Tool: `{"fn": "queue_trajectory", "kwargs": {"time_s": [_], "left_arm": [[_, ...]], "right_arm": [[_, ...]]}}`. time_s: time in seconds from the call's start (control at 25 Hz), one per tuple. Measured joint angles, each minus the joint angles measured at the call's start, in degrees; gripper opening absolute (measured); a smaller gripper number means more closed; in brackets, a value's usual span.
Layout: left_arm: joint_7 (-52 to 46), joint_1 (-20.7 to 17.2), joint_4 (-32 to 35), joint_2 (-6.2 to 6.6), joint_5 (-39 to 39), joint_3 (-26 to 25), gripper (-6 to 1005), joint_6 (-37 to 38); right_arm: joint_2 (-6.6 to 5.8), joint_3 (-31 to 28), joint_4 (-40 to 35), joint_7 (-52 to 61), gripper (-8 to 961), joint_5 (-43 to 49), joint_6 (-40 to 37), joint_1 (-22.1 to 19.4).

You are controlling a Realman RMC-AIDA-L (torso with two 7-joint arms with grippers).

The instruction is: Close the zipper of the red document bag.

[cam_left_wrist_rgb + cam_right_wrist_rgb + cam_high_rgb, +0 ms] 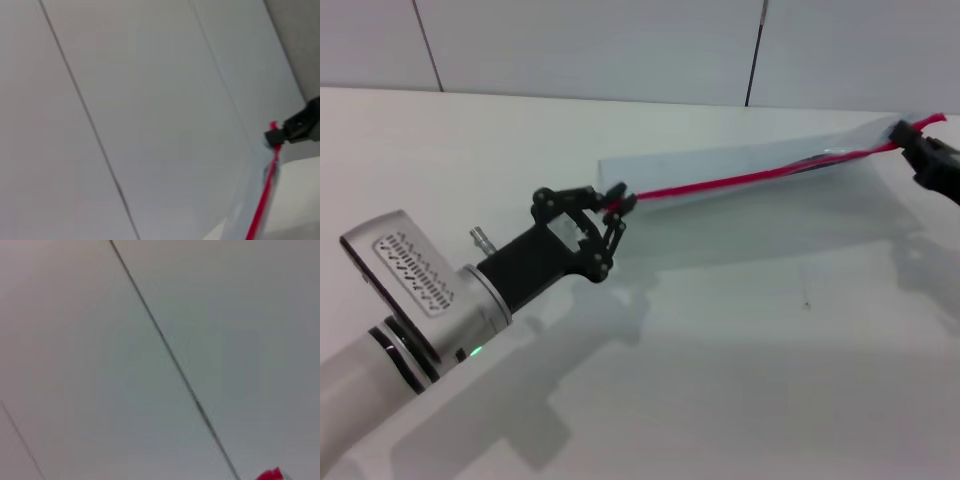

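Head view, left to right: the left claw [617,208], at about nine o'clock of the red document bag [740,165], is clamped on the near end of the zipper [740,180]. The bag is held up off the table [720,350], its long axis running toward two o'clock. At that far end the right claw [910,135] is pinched on the zipper's other end, so any closing pull would likely follow this line.

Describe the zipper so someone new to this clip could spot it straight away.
On the white table, a document bag is held up between the left gripper and the right gripper. The zipper is the thin strip along its lower long edge, running from one gripper to the other. It is the only bright red thing here.
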State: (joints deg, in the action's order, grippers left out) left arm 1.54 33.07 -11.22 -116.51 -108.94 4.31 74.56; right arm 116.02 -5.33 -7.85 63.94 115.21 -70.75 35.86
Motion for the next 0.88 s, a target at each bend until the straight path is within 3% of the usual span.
{"fn": "queue_trajectory", "kwargs": {"time_s": [0.24, 0.44, 0.52, 0.88], "left_arm": [[-0.41, -0.99, -1.07, -0.17, 8.43, 0.0, 169, 2.15], [-0.6, -2.45, -1.6, -0.01, 13.28, 0.0, 254, 6.03], [-0.61, -2.94, -1.54, 0.04, 14.56, -0.01, 310, 7.59], [-0.76, -4.89, -1.04, 0.13, 16.89, 0.0, 703, 15.61]], "right_arm": [[0.33, -2.89, -0.01, -3.83, 131, -7.34, -0.27, -3.14], [0.62, -3.64, 4.53, -18.15, 137, -14.06, -6.2, -6.07], [0.61, -3.64, 6.1, -23.1, 373, -14.61, -8.26, -6.5], [0.71, -3.63, 15.08, -47.55, 466, -15.03, -11.96, -7.47]]}}
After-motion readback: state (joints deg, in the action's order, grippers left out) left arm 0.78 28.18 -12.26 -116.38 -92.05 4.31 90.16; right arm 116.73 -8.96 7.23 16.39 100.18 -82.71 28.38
